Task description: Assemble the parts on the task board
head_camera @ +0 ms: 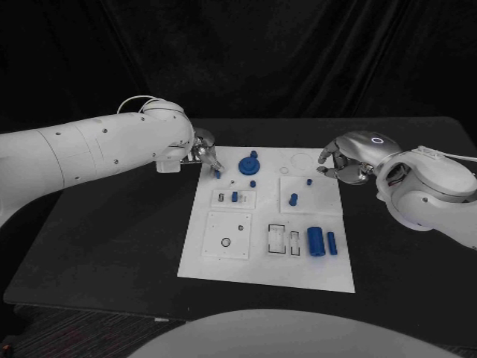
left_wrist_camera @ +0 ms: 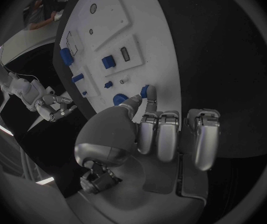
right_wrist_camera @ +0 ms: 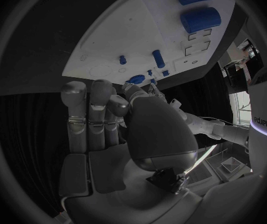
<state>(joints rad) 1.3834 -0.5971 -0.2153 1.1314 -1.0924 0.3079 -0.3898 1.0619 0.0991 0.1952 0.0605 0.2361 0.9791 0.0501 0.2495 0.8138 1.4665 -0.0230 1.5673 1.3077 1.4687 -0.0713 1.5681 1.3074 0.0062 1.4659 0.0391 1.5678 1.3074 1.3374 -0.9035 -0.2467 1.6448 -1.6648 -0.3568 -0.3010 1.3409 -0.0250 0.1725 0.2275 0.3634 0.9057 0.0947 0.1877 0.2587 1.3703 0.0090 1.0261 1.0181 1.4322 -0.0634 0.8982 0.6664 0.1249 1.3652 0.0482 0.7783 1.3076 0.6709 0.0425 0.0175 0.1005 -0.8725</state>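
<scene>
The left robot hand (head_camera: 202,153), at the board's upper-left corner in the head view, is closing on a small blue part (left_wrist_camera: 146,91) at the task board (head_camera: 223,265). The right robot hand (head_camera: 344,165) hovers at the board's upper-right edge, fingers curled loosely, holding nothing as far as I can tell. On the board, several small pegs (head_camera: 294,199) stand seated mid-frame, while two blue cylinders (head_camera: 316,241) lie loose lower right on the black counter's (head_camera: 99,253) plate, so I judge assembly partway done.
</scene>
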